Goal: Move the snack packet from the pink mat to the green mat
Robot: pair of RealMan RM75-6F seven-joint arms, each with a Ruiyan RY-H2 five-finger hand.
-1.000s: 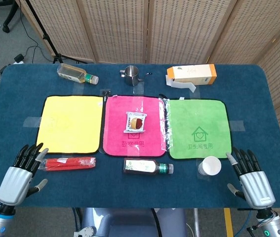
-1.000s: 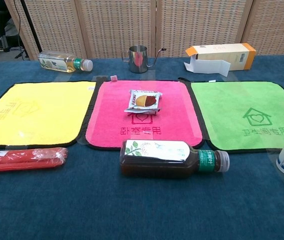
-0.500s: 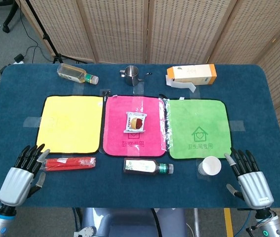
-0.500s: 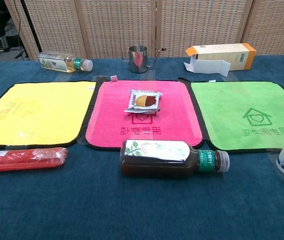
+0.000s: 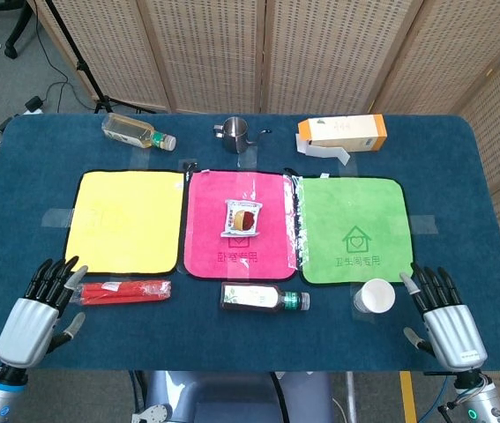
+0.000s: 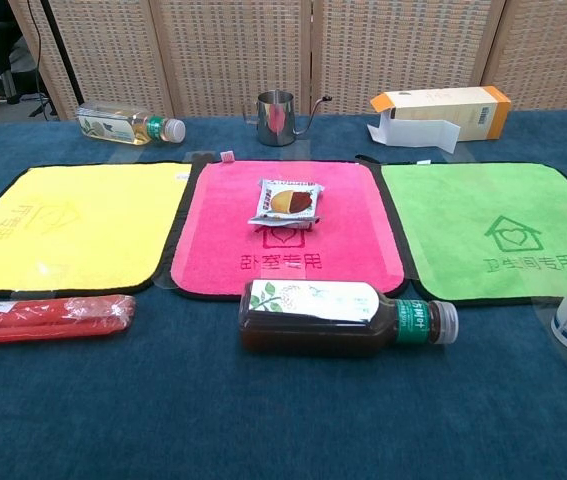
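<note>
A: We see three square terry-cloth mats with dark edging lying side by side on the blue felt-like table (image 5: 461, 167): one yellow mat (image 5: 124, 222), one pink mat (image 5: 239, 224), one green mat (image 5: 352, 229). Where does the task's thing sit?

B: We find one snack packet (image 5: 242, 218), a glossy, flat, roughly rectangular wrapper with crimped ends, on the pink mat slightly above its centre. Its long axis runs near-to-far along the table, tilted a little, with the printed face up.

A: And the hands?

B: We count two. The left hand (image 5: 40, 310) and the right hand (image 5: 444, 318) sit at the near corners of the table in the head view, each with fingers spread wide and holding nothing. The chest view shows neither.

A: The remaining things?

B: We note two bottles on their sides: one dark tea bottle (image 5: 264, 298) with a green neck band, just beside the pink mat's near edge, and one clear plastic bottle (image 5: 138, 132) at the far left. One shiny steel pitcher (image 5: 235, 132) stands upright, one open carton (image 5: 341, 135) lies at far right, one white paper cup (image 5: 376, 295) stands near the green mat's near corner, and one red plastic-wrapped packet (image 5: 126, 291) lies below the yellow mat.
</note>
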